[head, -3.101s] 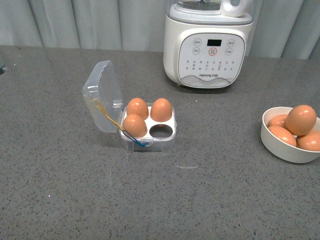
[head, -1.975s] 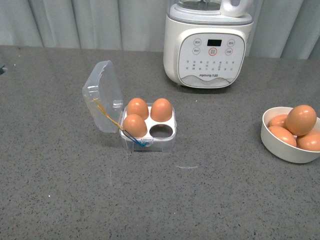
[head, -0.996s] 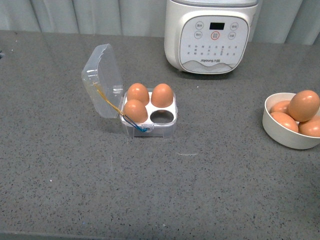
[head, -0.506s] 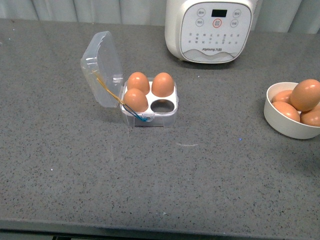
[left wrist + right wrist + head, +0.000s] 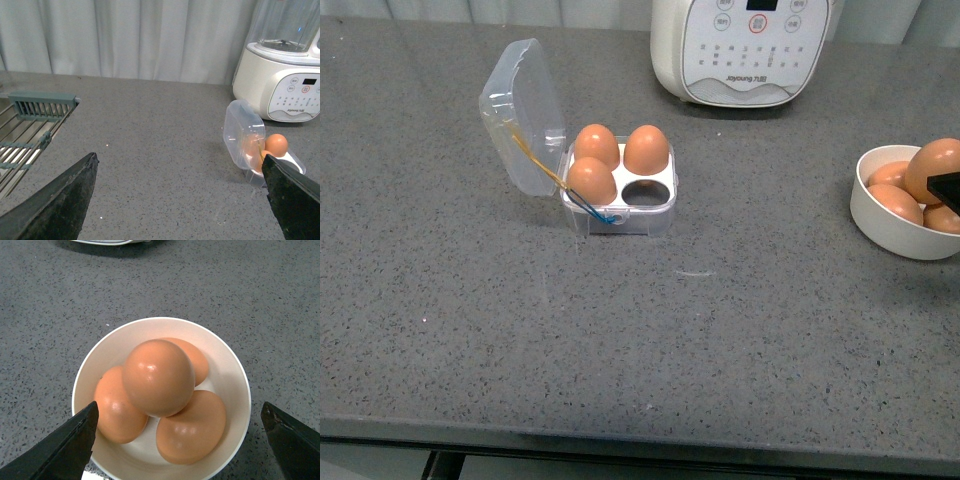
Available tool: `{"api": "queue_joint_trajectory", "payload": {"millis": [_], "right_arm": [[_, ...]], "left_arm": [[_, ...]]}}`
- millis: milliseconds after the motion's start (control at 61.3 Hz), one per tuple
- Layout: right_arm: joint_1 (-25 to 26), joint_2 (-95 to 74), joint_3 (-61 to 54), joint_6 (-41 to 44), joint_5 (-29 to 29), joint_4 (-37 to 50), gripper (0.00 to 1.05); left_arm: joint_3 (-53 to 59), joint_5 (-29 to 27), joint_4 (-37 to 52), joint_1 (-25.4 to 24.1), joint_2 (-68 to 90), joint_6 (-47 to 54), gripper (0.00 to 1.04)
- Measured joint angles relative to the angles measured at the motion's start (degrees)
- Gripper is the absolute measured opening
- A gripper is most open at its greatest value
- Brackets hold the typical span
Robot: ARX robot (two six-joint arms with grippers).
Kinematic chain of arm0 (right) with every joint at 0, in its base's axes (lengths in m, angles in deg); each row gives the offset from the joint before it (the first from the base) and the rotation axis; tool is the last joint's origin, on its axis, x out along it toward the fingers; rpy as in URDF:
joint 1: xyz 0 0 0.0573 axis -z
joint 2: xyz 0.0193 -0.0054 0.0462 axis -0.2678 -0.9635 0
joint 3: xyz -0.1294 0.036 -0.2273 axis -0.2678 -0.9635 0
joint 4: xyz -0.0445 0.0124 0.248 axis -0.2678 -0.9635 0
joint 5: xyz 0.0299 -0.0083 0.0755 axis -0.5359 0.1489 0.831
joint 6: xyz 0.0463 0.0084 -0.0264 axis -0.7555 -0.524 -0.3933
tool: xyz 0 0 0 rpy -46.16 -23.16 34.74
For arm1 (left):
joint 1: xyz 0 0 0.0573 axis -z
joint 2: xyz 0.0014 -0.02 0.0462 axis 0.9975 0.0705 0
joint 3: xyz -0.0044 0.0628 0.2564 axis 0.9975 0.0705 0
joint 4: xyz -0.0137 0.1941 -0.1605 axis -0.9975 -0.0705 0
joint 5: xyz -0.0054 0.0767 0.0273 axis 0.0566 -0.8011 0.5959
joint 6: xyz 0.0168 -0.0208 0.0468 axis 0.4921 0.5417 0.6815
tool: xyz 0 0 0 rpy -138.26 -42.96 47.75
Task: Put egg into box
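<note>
The box [image 5: 620,212] stands on the grey counter with its clear lid [image 5: 523,115] hinged open to the left. Three orange-brown eggs fill its cells, and the front right cell [image 5: 642,193] is empty. Several more eggs lie in a white bowl [image 5: 888,225] at the right edge, the top egg [image 5: 159,376] resting on the others. My right gripper [image 5: 178,407] hangs open above the bowl [image 5: 235,375], one finger on each side, touching nothing; one dark fingertip [image 5: 946,188] shows there. My left gripper [image 5: 178,157] is open over bare counter, the box [image 5: 295,162] off to one side.
A white blender [image 5: 745,50] stands behind the box at the back of the counter. A grey dish rack [image 5: 30,125] sits at the counter's far left. The counter's front edge [image 5: 620,440] runs along the bottom of the front view.
The front view has tilted downward, so everything sits higher in the picture. A dark tip of the right gripper has come into view at the bowl. Box, eggs and bowl have not moved.
</note>
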Motion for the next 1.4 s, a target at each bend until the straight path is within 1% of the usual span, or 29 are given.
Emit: {"api": "queue_joint_trajectory", "payload": {"millis": [294,849,914,979,1012,1028,1061,1077,1175,1192,1257,1404], "right_arm": [[0.20,-4.04,3.87,0.98,0.72,0.59,0.95],[-2.38,-8.24,7.72,2.03,1.01,0.50,0.95],[-2.49,-8.31,7.72,1.99,0.83,0.57,0.88],[-2.58,-8.31,7.72,2.01,0.83,0.57,0.78],[-2.60,-8.31,7.72,1.99,0.83,0.61,0.75],[-2.60,-8.31,7.72,1.99,0.83,0.63,0.71],[-2.60,-8.31,7.72,1.99,0.83,0.66,0.68],[-2.62,-8.31,7.72,1.99,0.83,0.70,0.64],[-2.64,-8.31,7.72,1.92,0.87,0.72,0.51],[-2.67,-8.31,7.72,1.92,0.87,0.72,0.48],[-2.71,-8.31,7.72,1.95,0.90,0.72,0.43],[-2.75,-8.26,7.72,1.92,0.87,0.81,0.43]], "left_arm": [[0.00,0.00,0.00,0.00,0.00,0.00,0.98],[0.02,0.00,0.00,0.00,0.00,0.00,0.98],[0.00,0.00,0.00,0.00,0.00,0.00,0.98],[0.02,0.00,0.00,0.00,0.00,0.00,0.98],[0.02,0.00,0.00,0.00,0.00,0.00,0.98],[0.00,0.00,0.00,0.00,0.00,0.00,0.98],[0.00,0.00,0.00,0.00,0.00,0.00,0.98],[0.00,0.00,0.00,0.00,0.00,0.00,0.98],[0.02,0.00,0.00,0.00,0.00,0.00,0.98],[0.00,0.00,0.00,0.00,0.00,0.00,0.98],[0.00,0.00,0.00,0.00,0.00,0.00,0.98],[0.00,0.00,0.00,0.00,0.00,0.00,0.98]]}}
